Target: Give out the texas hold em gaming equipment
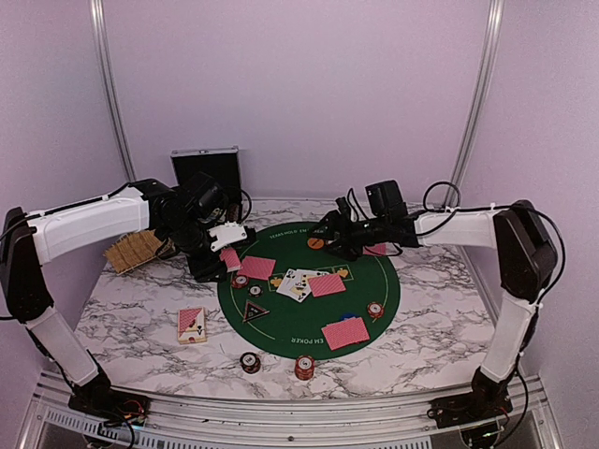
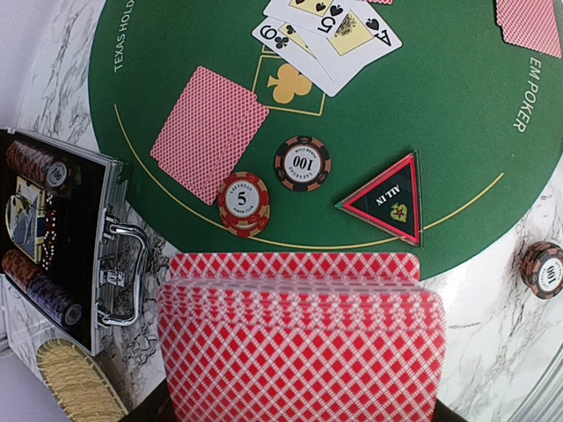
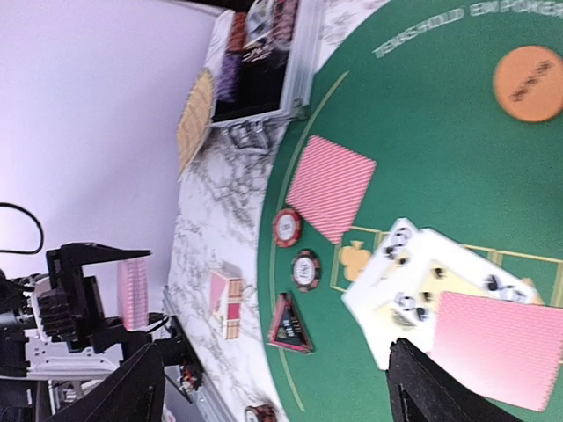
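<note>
Two states: left fingers (image 1: 225,249) clamped on a fanned stack of red-backed playing cards (image 2: 303,343) at the edge of the round green felt mat (image 2: 457,105), right fingers (image 3: 427,387) spread wide w/ nothing held, above the mat near face-up white cards (image 3: 413,281) & a lone red-backed card (image 3: 497,347).
</note>
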Action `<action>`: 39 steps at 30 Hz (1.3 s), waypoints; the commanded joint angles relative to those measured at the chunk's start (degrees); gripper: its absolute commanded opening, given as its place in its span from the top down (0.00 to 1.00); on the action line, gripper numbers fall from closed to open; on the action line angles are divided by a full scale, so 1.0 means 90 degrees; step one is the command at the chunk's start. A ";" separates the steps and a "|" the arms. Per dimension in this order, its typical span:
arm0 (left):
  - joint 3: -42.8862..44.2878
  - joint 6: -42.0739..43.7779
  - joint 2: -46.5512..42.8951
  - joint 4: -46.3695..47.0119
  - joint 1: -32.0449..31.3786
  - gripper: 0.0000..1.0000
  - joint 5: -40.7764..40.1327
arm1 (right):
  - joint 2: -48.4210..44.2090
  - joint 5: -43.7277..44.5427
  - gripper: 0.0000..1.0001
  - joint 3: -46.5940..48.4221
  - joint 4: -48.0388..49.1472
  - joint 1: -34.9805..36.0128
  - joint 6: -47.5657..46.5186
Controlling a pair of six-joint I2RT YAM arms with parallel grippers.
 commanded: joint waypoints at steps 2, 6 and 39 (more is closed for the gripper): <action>0.0132 -0.0087 -0.0097 -0.0071 -0.0031 1.00 0.0030 | 0.0596 -0.0837 0.14 0.0194 0.2001 0.0722 0.1597; 0.0110 -0.0062 -0.0122 -0.0077 -0.0029 1.00 0.0030 | 0.1126 -0.1038 0.14 0.0319 0.3160 0.1165 0.2521; 0.0155 -0.0105 -0.0103 -0.0070 -0.0048 1.00 0.0255 | 0.2854 -0.1307 0.19 0.1765 0.4904 0.2236 0.4148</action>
